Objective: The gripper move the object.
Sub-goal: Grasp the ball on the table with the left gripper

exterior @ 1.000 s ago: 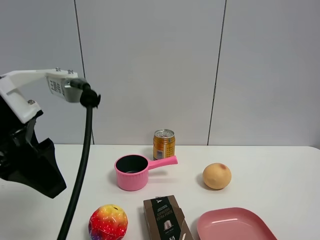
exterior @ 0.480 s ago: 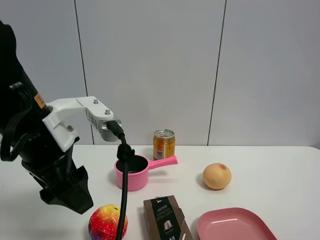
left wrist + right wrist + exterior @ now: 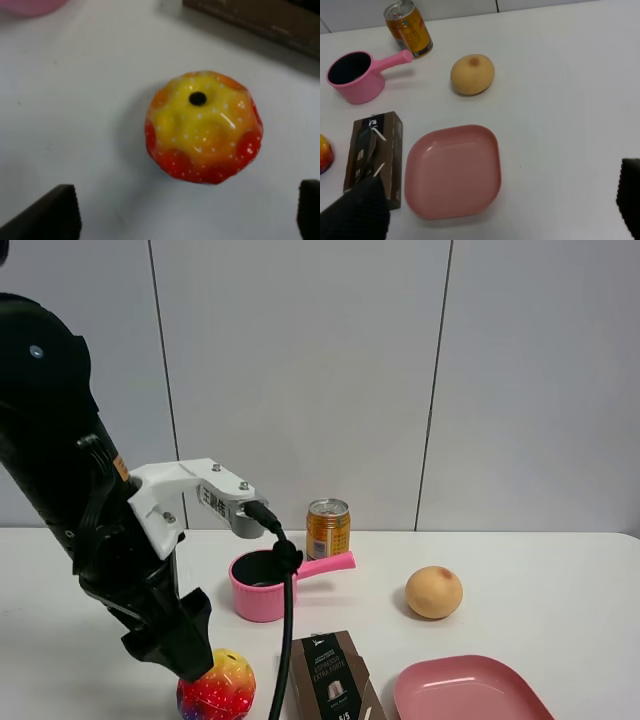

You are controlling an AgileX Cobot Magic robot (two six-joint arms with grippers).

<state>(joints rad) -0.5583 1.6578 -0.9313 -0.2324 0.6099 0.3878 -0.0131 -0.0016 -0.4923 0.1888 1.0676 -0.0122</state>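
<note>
The object is a glossy bumpy ball (image 3: 220, 686), mottled red, yellow, orange and purple, on the white table at the front left. It fills the middle of the left wrist view (image 3: 202, 127) and shows at the edge of the right wrist view (image 3: 323, 152). My left gripper (image 3: 186, 648) hangs just above the ball and slightly to its left. It is open (image 3: 182, 212), with one dark fingertip (image 3: 50, 212) on each side, not touching the ball. My right gripper (image 3: 490, 205) is open and empty, high up in front of the pink plate; it is out of the exterior view.
A pink saucepan (image 3: 262, 585) and an orange can (image 3: 328, 528) stand behind the ball. A brown box (image 3: 330, 680) lies just right of it, then a pink plate (image 3: 470, 690). A pale-orange fruit (image 3: 433, 591) sits at the right. A black cable (image 3: 287, 640) hangs beside the ball.
My left arm has swung in from the far left and come down, bringing its open gripper from well away to just above the ball. Nothing on the table has moved.
</note>
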